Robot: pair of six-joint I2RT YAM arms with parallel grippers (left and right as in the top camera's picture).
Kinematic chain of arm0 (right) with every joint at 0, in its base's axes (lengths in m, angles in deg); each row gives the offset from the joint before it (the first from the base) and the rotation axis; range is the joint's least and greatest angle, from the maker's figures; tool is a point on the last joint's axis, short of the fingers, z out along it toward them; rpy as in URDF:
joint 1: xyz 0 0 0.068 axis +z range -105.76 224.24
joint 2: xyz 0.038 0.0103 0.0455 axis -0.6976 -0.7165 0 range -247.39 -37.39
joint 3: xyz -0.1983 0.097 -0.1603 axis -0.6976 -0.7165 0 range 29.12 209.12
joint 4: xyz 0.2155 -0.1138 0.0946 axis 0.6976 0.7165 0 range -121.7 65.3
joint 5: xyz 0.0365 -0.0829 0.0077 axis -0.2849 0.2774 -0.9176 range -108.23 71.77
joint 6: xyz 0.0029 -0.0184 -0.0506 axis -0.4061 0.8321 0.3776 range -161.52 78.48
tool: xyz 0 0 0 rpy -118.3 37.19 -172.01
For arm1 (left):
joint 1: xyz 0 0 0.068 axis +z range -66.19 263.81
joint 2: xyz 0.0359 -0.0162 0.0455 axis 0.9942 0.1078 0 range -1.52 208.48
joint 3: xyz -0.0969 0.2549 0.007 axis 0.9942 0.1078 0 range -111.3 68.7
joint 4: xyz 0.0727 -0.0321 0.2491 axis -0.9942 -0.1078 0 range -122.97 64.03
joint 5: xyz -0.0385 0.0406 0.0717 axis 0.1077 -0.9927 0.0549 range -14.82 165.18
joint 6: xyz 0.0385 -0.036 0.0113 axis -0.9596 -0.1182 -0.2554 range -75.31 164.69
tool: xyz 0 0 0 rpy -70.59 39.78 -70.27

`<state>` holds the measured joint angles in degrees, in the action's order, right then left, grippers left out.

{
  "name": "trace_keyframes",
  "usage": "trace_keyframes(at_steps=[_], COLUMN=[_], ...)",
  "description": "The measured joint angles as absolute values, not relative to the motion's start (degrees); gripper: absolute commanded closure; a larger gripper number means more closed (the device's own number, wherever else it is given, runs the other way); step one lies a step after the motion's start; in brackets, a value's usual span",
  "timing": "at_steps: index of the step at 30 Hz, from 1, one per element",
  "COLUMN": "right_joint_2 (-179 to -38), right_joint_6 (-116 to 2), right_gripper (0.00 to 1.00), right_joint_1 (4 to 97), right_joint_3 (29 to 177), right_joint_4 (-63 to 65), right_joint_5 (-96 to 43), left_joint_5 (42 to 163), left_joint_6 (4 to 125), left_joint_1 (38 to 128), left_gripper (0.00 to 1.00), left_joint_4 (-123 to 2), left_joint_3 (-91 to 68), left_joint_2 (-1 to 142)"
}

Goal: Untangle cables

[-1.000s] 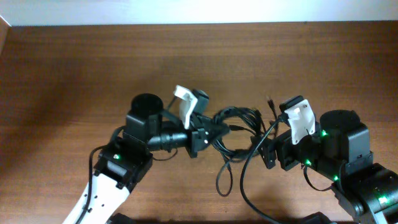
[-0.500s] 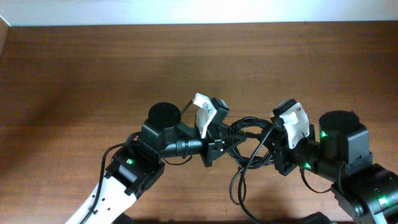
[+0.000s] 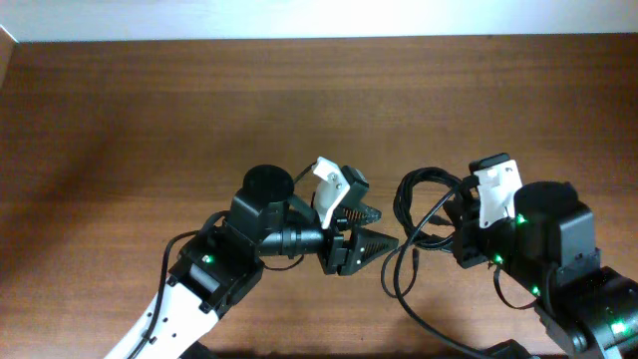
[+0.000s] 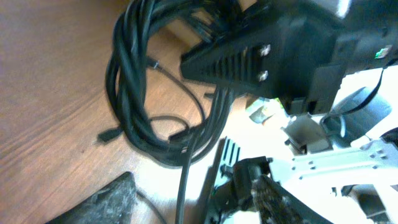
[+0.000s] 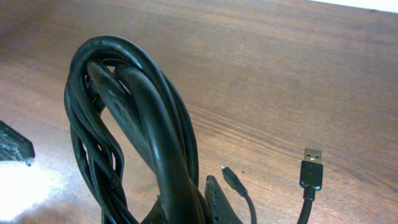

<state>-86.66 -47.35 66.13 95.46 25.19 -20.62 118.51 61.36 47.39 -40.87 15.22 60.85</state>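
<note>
Cables (image 5: 137, 124) looped, pinched by right fingers (image 5: 214, 200); left fingers (image 3: 377, 240) spread.

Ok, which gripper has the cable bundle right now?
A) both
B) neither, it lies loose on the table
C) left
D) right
D: the cables loop up out of the right gripper, while the left gripper stands open beside them, gripping nothing.

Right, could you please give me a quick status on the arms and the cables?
Left tool open, empty. Right tool shut on cable bundle, loops tangled. USB plug end hanging loose in air.
</note>
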Motion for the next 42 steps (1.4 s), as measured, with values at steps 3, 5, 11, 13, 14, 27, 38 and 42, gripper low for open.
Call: trace_keyframes(at_steps=[3,5,11,13,14,27,38,42], right_joint_2=[-86.3,-86.3,-86.3,-86.3,-86.3,-85.9,-84.5,-84.5], right_joint_6=[-47.4,-47.4,-47.5,-47.6,-47.5,-47.5,-48.9,-49.2], right_gripper=[0.96,0.96,0.96,0.96,0.96,0.96,0.96,0.96], right_joint_1=[66.1,66.1,66.1,66.1,66.1,66.1,66.4,66.9], right_joint_3=[95.5,95.6,95.7,95.7,95.7,96.1,98.7,99.0], right_joint_4=[24.7,24.6,24.6,24.8,24.9,26.8,30.1,30.0], right_joint_5=[-19.7,-19.7,-21.2,-21.3,-21.3,-20.7,-14.9,-17.6], left_joint_5=[118.0,117.8,117.6,117.6,117.6,116.8,129.3,132.5], left_joint_6=[60.7,60.5,62.1,64.2,65.2,69.2,69.9,70.1], left_joint_1=[47.4,47.2,44.1,44.1,44.1,44.1,45.0,47.1], left_gripper=[0.25,0.26,0.50,0.50,0.57,1.00,1.00,1.00], left_joint_4=[-42.0,-39.6,-33.2,-30.9,-29.9,-28.4,-15.3,-15.4], left_joint_3=[15.2,15.2,15.2,15.2,15.2,15.2,16.3,16.6], left_joint_2=[61.1,62.7,69.3,71.2,71.6,71.8,67.9,64.5])
